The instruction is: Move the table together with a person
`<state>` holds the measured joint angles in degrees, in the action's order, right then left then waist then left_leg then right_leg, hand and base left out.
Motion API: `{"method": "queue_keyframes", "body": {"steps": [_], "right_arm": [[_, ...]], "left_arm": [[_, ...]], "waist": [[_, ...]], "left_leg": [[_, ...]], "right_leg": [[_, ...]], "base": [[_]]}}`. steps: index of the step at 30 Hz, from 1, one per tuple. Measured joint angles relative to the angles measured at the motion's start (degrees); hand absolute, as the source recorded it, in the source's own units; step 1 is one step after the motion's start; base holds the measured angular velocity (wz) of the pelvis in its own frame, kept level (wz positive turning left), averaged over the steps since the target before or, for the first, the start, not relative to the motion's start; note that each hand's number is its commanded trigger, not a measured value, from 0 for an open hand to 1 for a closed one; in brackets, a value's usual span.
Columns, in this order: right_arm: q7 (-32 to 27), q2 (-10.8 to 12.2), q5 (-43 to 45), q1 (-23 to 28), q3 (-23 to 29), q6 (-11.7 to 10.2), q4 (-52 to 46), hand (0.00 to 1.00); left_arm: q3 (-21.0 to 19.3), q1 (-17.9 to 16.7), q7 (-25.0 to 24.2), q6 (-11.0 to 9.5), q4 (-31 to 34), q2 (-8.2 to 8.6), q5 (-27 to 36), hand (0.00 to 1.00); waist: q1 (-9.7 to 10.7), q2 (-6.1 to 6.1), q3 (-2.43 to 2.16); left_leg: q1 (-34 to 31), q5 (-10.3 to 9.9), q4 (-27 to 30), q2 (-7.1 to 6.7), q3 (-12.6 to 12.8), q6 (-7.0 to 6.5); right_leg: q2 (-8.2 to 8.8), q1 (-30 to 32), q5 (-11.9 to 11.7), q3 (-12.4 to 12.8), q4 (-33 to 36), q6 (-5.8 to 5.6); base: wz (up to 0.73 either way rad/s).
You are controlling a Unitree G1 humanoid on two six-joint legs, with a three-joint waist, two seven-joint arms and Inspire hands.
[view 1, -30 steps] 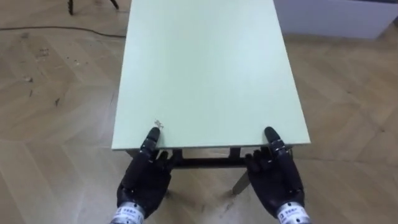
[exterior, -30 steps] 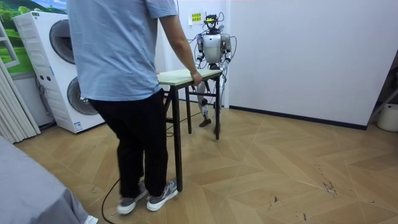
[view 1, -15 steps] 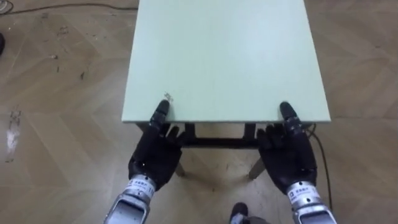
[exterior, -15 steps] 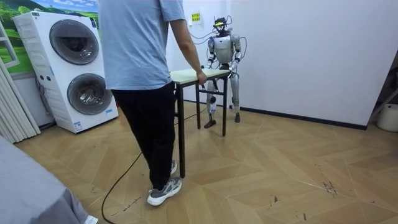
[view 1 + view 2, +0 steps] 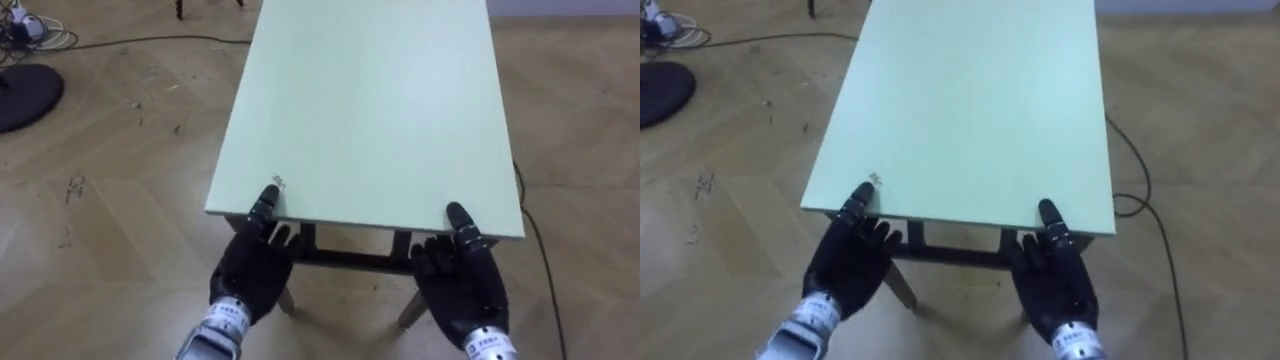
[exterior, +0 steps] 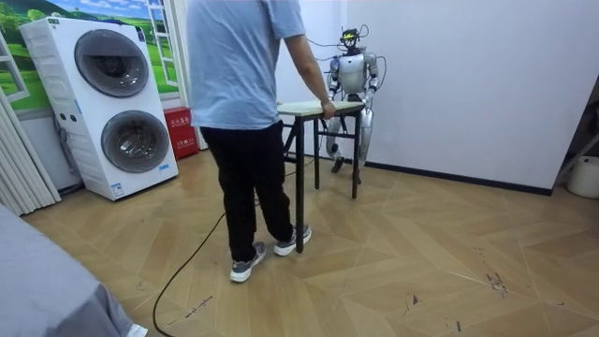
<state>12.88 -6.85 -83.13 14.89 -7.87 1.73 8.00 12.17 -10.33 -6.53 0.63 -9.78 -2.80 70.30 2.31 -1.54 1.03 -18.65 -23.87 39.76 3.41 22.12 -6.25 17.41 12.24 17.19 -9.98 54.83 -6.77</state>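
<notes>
The table has a pale green top on a dark frame and stretches away from me. My left hand grips its near edge at the left corner, thumb on top and fingers curled under. My right hand holds the near right corner the same way. In the room view a person in a light blue shirt and black trousers stands at the table's other end and holds it with one hand. I stand at the far end, close to the white wall.
A stacked washer and dryer stand at the room view's left. A black round base and a cable lie on the wooden floor to my left. Another cable runs along the floor to my right.
The person, the table and I have all shifted toward the room view's right, with the person stepping along. Both hands have kept their hold on the near edge.
</notes>
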Motion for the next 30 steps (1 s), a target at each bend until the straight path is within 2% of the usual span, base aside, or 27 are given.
{"method": "queue_keyframes", "body": {"steps": [1, 2, 3, 4, 5, 6, 7, 9, 11, 13, 15, 16, 17, 18, 19, 20, 21, 22, 23, 24, 25, 27, 28, 29, 30], "right_arm": [[-0.5, -0.1, 0.0, -0.3, -0.4, -0.1, 0.0, 1.00], [-1.0, 0.0, 0.0, -0.3, -1.0, -0.4, 0.1, 1.00], [-0.8, 0.5, -0.2, 0.1, -1.0, -0.5, 0.1, 1.00], [-0.5, 0.4, -0.5, 0.4, -0.9, -0.7, -0.2, 1.00], [0.4, 0.1, -0.9, 0.3, -0.5, -1.5, -1.2, 1.00], [0.3, 1.2, -0.9, 0.3, -0.4, -2.2, -1.5, 1.00], [0.0, 1.4, -0.9, 0.3, -0.2, -2.4, -1.5, 1.00], [-1.3, 0.9, -0.9, 0.5, -1.4, -2.4, -1.5, 1.00], [-1.4, 0.8, -1.0, 0.5, -2.2, -2.6, -1.5, 1.00], [-1.4, 1.0, -1.1, 0.5, -2.7, -2.7, -1.2, 1.00], [-1.4, 1.1, -1.3, 1.1, -2.8, -2.7, -1.2, 1.00], [-1.3, 1.1, -1.4, 1.1, -2.9, -2.7, -1.2, 1.00], [-1.3, 1.1, -1.7, 1.2, -3.2, -3.0, -1.2, 1.00], [-1.3, 1.1, -2.1, 1.6, -3.3, -3.1, -1.2, 1.00], [-1.3, 1.1, -2.1, 1.7, -3.3, -3.1, -1.2, 1.00], [-1.3, 1.1, -2.2, 1.9, -3.3, -3.2, -1.2, 1.00], [-1.3, 1.1, -2.1, 1.9, -3.3, -3.2, -1.2, 1.00], [-1.3, 1.0, -2.1, 1.9, -3.3, -3.2, -1.2, 1.00], [-1.3, 1.0, -2.1, 1.9, -3.5, -3.2, -0.9, 1.00], [-1.3, 1.1, -2.1, 1.9, -4.0, -3.4, -0.4, 1.00], [-1.3, 1.1, -2.1, 1.9, -4.2, -3.4, -0.4, 1.00], [-1.3, 1.1, -1.8, 2.0, -4.7, -3.4, -0.4, 1.00], [-1.3, 1.0, -1.8, 2.0, -4.7, -3.4, -0.4, 1.00], [-1.3, 0.9, -1.8, 2.0, -4.6, -3.4, -0.4, 1.00], [-1.3, 0.7, -1.7, 1.8, -4.4, -3.5, -0.5, 1.00]], "left_arm": [[-0.4, -0.3, 0.0, -0.1, 0.1, 0.11, 0.0, 1.00], [-0.3, -1.2, 0.1, 0.0, 0.7, 0.04, 0.1, 1.00], [-0.1, -2.1, 0.6, 0.2, 2.1, -0.46, 0.0, 1.00], [0.3, -2.0, 0.8, 0.2, 2.7, -0.48, -0.1, 1.00], [0.9, -1.8, 1.2, 0.2, 4.7, -0.71, -0.5, 1.00], [1.1, -1.7, 1.2, 0.2, 6.1, -2.09, -0.9, 1.00], [1.2, -1.8, 1.2, 0.2, 6.3, -2.43, -1.2, 1.00], [0.9, -3.3, 1.0, 0.3, 6.4, -3.27, -1.0, 1.00], [0.3, -3.6, 1.1, 0.5, 6.4, -3.36, -1.0, 1.00], [0.0, -3.6, 1.6, 0.5, 6.3, -3.17, -1.0, 1.00], [0.1, -3.8, 2.2, 0.5, 6.3, -3.03, -1.7, 1.00], [0.2, -3.8, 2.2, 0.5, 6.3, -3.04, -1.9, 1.00], [0.2, -3.8, 2.4, 0.5, 6.3, -3.04, -2.0, 1.00], [0.2, -3.7, 2.6, 0.5, 6.3, -2.97, -2.5, 1.00], [0.3, -3.7, 2.6, 0.5, 6.3, -2.99, -2.6, 1.00], [0.5, -3.7, 2.6, 0.5, 6.3, -3.21, -2.6, 1.00], [0.5, -3.8, 2.6, 0.5, 6.3, -3.27, -2.6, 1.00], [0.5, -3.8, 2.6, 0.5, 6.3, -3.18, -2.6, 1.00], [0.4, -4.1, 2.5, 0.5, 6.1, -3.02, -2.6, 1.00], [0.2, -4.9, 2.4, 0.4, 6.2, -2.96, -2.5, 1.00], [-0.1, -5.3, 1.9, 0.4, 6.2, -2.93, -2.5, 1.00], [-0.7, -6.4, 1.0, 0.4, 6.1, -2.88, -2.5, 1.00], [-0.7, -6.4, 0.9, 0.4, 6.1, -2.82, -2.6, 1.00], [-0.7, -6.5, 0.9, 0.5, 6.2, -2.62, -2.6, 1.00], [-0.6, -6.4, 0.9, 0.6, 6.1, -2.34, -2.7, 1.00]], "waist": [[-0.5, -0.09, -0.03], [-0.9, -0.32, 0.15], [-0.9, 0.18, 0.46], [-0.9, 0.65, 0.39], [-0.6, 0.53, 0.10], [-0.6, 2.82, 0.43], [-0.9, 3.12, 0.56], [-2.4, 2.84, 0.56], [-3.9, 2.17, 0.78], [-4.2, 1.36, 0.80], [-5.1, 1.06, 0.87], [-5.4, 0.92, 0.82], [-5.6, 0.81, 0.80], [-5.9, 0.76, 0.78], [-6.0, 0.76, 0.78], [-6.0, 0.70, 0.79], [-6.1, 0.74, 0.81], [-5.7, 0.76, 0.84], [-6.9, 0.84, 0.91], [-7.8, 0.72, 0.87], [-7.7, 0.69, 0.85], [-6.7, 0.59, 0.86], [-6.5, 0.51, 0.84], [-5.6, 0.33, 0.78], [-4.6, 0.01, 0.81]], "left_leg": [[-0.8, 0.4, 0.8, 0.10, -1.5, 0.50], [-2.9, 1.8, 3.3, 1.19, -3.7, 0.27], [-6.2, 3.8, 5.5, 1.40, -4.5, 0.18], [-7.5, 4.7, 2.5, -0.24, -4.4, 0.29], [-9.7, 9.2, -4.8, -2.03, -2.4, -3.03], [-10.6, 10.6, -5.5, -2.15, 0.2, -4.02], [-11.0, 10.8, -5.5, -1.97, 0.2, -4.09], [-11.8, 11.0, -4.8, -0.87, 0.1, -3.68], [-11.9, 11.6, -5.0, -0.12, -0.4, -2.76], [-11.7, 12.7, -5.5, 0.21, -1.1, -2.27], [-10.8, 15.2, -7.8, 1.02, -1.1, -1.98], [-10.7, 15.9, -8.5, 1.08, -1.2, -1.78], [-10.5, 17.7, -9.9, 1.27, -1.7, -1.51], [-10.3, 20.3, -12.0, 1.28, -2.5, -1.15], [-10.2, 21.7, -13.4, 1.18, -2.9, -0.56], [-9.5, 24.7, -17.1, 0.76, -4.3, 2.00], [-8.9, 28.4, -20.7, 0.45, -5.6, 7.35], [-8.7, 29.4, -21.4, 0.61, -6.5, 9.15], [-8.2, 26.9, -17.5, 2.14, -7.2, 8.57], [-7.6, 22.2, -11.4, 4.14, -7.4, 7.51], [-7.4, 20.2, -8.6, 4.87, -7.9, 7.70], [-4.7, 14.1, -2.5, 7.18, -9.3, 8.64], [-3.7, 12.9, -1.8, 7.56, -10.1, 8.81], [-1.5, 10.9, -2.1, 8.23, -11.0, 9.71], [0.0, 9.8, -3.5, 8.17, -11.3, 10.58]], "right_leg": [[-1.25, -0.7, 1.2, -0.5, -2.2, 0.07], [-4.01, -2.9, 1.4, -0.5, -6.7, 0.24], [-5.62, -5.2, 1.9, 0.3, -11.7, 0.44], [-5.58, -5.3, 2.3, 0.5, -13.4, 0.23], [-5.65, -3.8, 3.8, -0.1, -14.9, -0.32], [-5.24, -2.7, 6.3, 0.0, -16.1, -0.29], [-5.37, -2.2, 6.8, 0.1, -17.0, -0.01], [-6.71, -3.0, 7.8, 0.1, -22.3, 1.00], [-7.84, -4.6, 7.9, -0.9, -26.4, 1.07], [-9.14, -5.5, 7.7, -1.3, -27.9, 1.21], [-9.88, -4.8, 7.1, -1.4, -26.7, 2.23], [-10.17, -4.5, 6.9, -1.4, -26.5, 2.68], [-10.86, -4.0, 6.5, -1.6, -26.1, 3.28], [-11.64, -3.5, 5.8, -1.8, -26.2, 4.15], [-11.95, -3.2, 5.4, -2.0, -26.4, 4.59], [-12.66, -2.8, 4.3, -2.4, -27.3, 5.68], [-12.97, -2.6, 2.6, -3.4, -28.9, 6.81], [-12.64, -2.7, 1.8, -4.2, -29.9, 7.54], [-12.30, -2.7, 0.7, -6.4, -30.5, 8.25], [-12.47, -3.2, -0.3, -8.9, -31.4, 8.90], [-12.55, -3.4, -0.6, -10.0, -31.7, 9.19], [-12.70, -3.5, -1.1, -13.1, -31.8, 9.91], [-12.69, -3.4, -1.1, -13.9, -31.7, 9.97], [-12.78, -3.1, -1.1, -14.3, -31.3, 10.01], [-12.85, -2.9, -1.1, -14.5, -30.9, 10.00]], "base": [[-0.55], [-0.08], [0.12], [0.31], [0.25], [0.13], [-0.14], [-0.43], [-0.37], [-0.06], [0.02], [-0.05], [0.07], [0.14], [0.20], [0.19], [0.16], [-0.11], [-0.43], [-0.47], [-0.29], [0.06], [0.25], [0.23], [0.18]]}}
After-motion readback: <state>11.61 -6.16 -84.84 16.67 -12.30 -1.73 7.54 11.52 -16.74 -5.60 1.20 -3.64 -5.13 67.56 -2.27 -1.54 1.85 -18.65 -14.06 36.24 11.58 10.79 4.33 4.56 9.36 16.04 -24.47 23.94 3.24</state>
